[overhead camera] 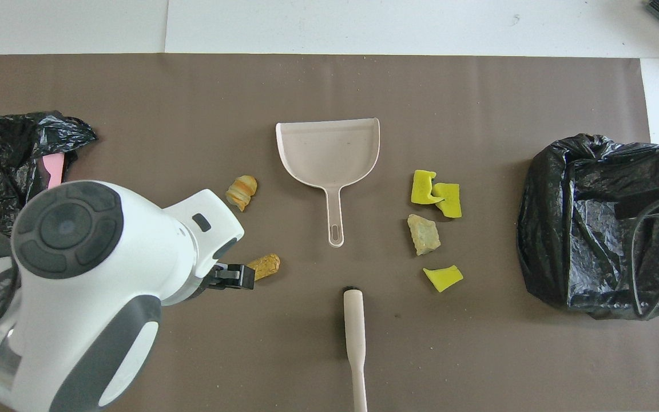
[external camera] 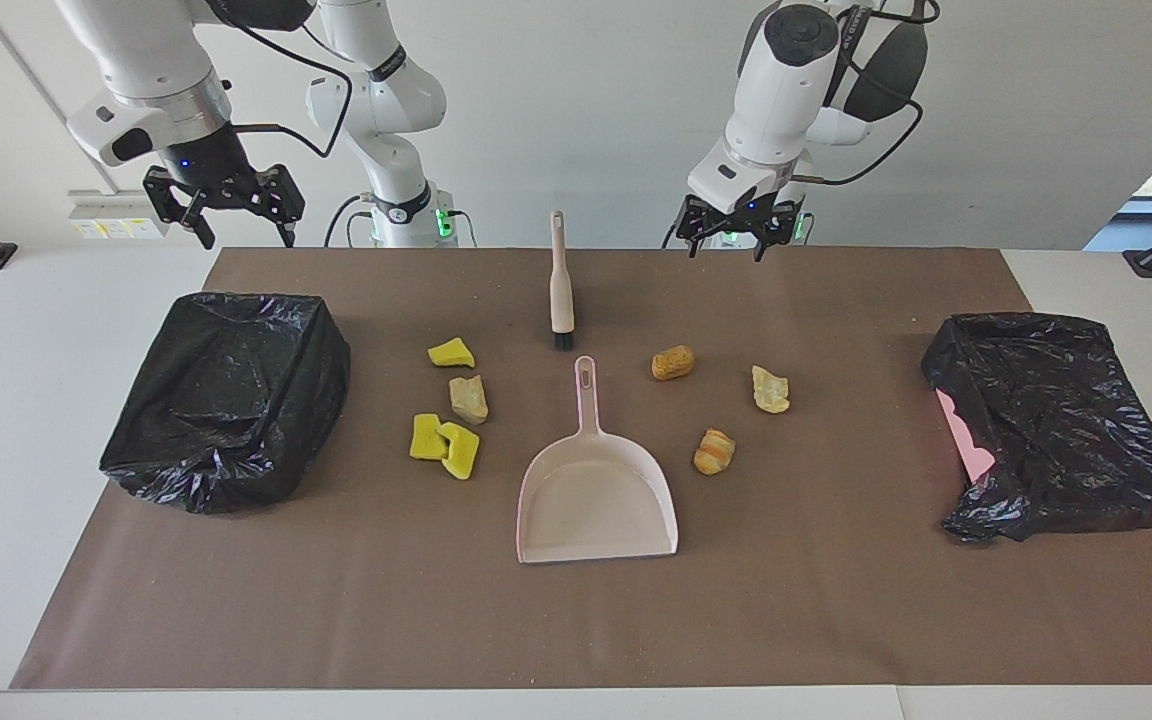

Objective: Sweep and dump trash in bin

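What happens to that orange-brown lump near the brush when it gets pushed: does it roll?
The orange-brown lump looks rounded like a short log, so it would probably roll sideways. Its crumbly-looking surface suggests it is light, and it may shed bits.

A big brown paper mat (external camera: 836, 620) lies flat on a white table (external camera: 6, 420) and covers most of it. A plain grey wall (external camera: 586, 110) stands by the robots. A white box with yellow stickers (external camera: 111, 222) sits low on it, toward the right arm's end.

Brown mat (external camera: 836, 620), pale pink dustpan (external camera: 596, 500), beige brush (external camera: 561, 280) with black bristles. Trash (external camera: 456, 352) shows bright yellow, tan and orange-brown. Glossy black bin bags (external camera: 226, 400), pink peeking from one.
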### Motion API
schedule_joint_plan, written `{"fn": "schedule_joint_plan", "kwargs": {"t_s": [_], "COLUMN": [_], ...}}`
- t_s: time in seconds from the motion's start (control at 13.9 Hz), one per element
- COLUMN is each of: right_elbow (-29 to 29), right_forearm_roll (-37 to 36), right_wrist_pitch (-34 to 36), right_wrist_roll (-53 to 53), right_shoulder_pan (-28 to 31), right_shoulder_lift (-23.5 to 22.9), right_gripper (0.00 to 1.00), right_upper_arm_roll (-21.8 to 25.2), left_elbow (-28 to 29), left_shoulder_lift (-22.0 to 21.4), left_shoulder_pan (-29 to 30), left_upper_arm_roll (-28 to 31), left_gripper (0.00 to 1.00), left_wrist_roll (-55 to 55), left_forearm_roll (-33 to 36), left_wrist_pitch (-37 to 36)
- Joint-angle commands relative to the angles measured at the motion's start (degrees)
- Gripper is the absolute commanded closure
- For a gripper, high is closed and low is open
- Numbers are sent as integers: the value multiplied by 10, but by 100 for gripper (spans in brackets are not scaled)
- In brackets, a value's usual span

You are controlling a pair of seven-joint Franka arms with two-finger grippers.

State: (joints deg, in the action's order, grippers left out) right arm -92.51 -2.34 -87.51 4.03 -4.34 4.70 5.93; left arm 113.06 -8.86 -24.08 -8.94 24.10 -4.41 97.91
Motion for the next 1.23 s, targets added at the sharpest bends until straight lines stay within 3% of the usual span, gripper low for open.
{"fn": "schedule_joint_plan", "kwargs": {"t_s": [0.0, 0.22, 0.5, 0.87, 1.15], "right_elbow": [-2, -2, -2, -2, -2], "right_forearm_roll": [11, 11, 11, 11, 11], "right_wrist_pitch": [-4, -4, -4, -4, -4], "right_wrist_roll": [9, 9, 9, 9, 9], "right_shoulder_pan": [4, 5, 5, 4, 5], "right_shoulder_lift": [4, 4, 4, 4, 4], "right_gripper": [0, 0, 0, 0, 0], "right_upper_arm_roll": [0, 0, 0, 0, 0], "left_elbow": [76, 114, 131, 167, 168], "left_shoulder_lift": [-28, -6, 54, 69, 125], "left_shoulder_pan": [-84, -168, -270, -311, -357], "left_upper_arm_roll": [11, 11, 11, 10, 11], "left_gripper": [0, 0, 0, 0, 0], "left_wrist_roll": [105, 185, 279, 285, 301], "left_forearm_roll": [-7, -16, -35, -44, -44], "left_wrist_pitch": [61, 122, 231, 262, 318]}}
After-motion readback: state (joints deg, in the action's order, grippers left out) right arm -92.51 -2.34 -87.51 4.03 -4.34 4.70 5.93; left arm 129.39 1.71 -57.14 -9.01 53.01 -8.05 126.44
